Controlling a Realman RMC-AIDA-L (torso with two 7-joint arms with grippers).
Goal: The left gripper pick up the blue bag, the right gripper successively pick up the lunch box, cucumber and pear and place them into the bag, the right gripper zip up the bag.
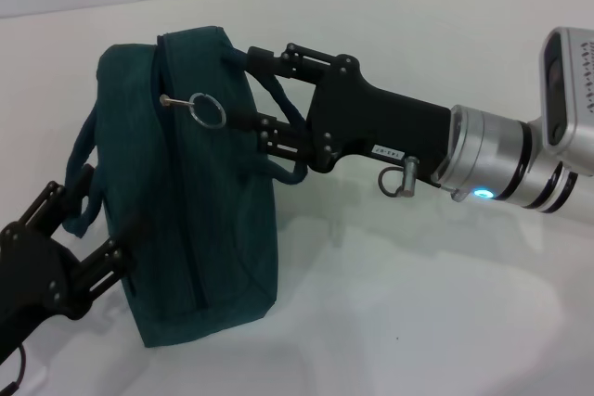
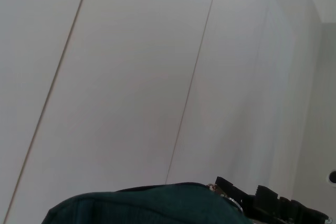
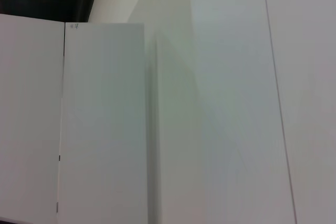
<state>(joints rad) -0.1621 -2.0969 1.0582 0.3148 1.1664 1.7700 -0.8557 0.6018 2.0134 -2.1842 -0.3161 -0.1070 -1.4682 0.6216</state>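
Two grippers flank the blue bag (image 1: 200,201) standing upright on the white table (image 1: 418,303): the left gripper (image 1: 88,220) is open beside its near-side handle, the right gripper (image 1: 243,90) sits at its zipper ring (image 1: 208,109), fingers' state unclear.

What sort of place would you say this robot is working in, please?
Probably a lab test bench: a bare white table, plain white wall panels, and only the blue bag between the left gripper and right gripper.

We've got our right gripper (image 1: 243,90) up by the blue bag's (image 1: 200,220) top, left gripper (image 1: 97,229) lower at its left side.
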